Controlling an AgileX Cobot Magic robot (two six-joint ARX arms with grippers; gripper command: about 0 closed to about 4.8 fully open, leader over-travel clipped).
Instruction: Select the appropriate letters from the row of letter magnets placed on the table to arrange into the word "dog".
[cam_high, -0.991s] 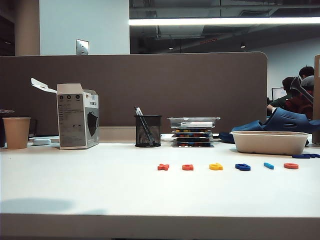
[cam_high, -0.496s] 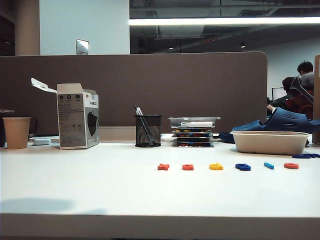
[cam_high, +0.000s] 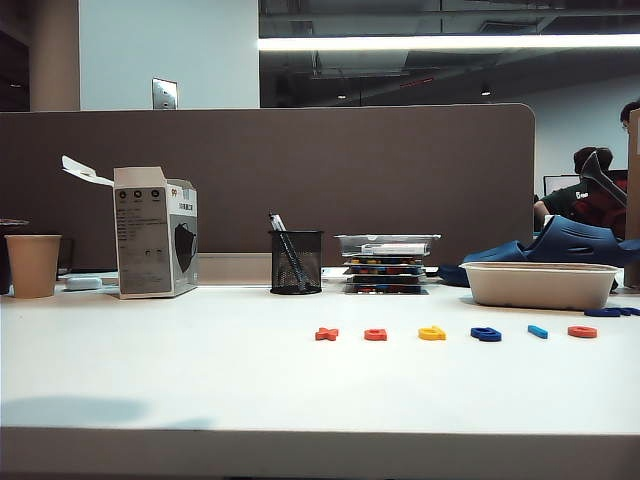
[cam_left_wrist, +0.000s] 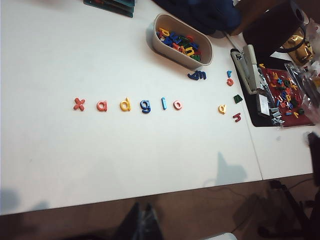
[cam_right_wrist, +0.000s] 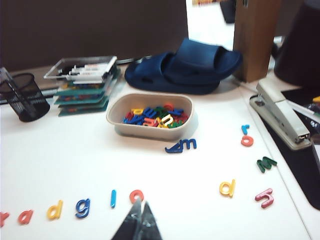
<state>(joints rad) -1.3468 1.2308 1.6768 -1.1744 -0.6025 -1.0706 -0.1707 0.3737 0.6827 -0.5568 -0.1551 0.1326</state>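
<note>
So right gripper (cam_right_wrist: 138, 220) jaws pinched shut, empty, hovering high up, well short of the red o (cam_right_wrist: 136, 196); row runs sideways across the counter (cam_right_wrist: 75, 165). Left gripper (cam_left_wrist: 141, 220) farther back (jaws shut).

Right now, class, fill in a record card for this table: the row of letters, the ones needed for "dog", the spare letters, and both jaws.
row: x, a, d, g, l, o on the table
needed: yellow d, dark blue g, red o, all untouched
spares: tub of mixed letters; loose letters beside it
right gripper: jaws shut, empty, high up, well short of the red o
left gripper: jaws shut, empty
</note>
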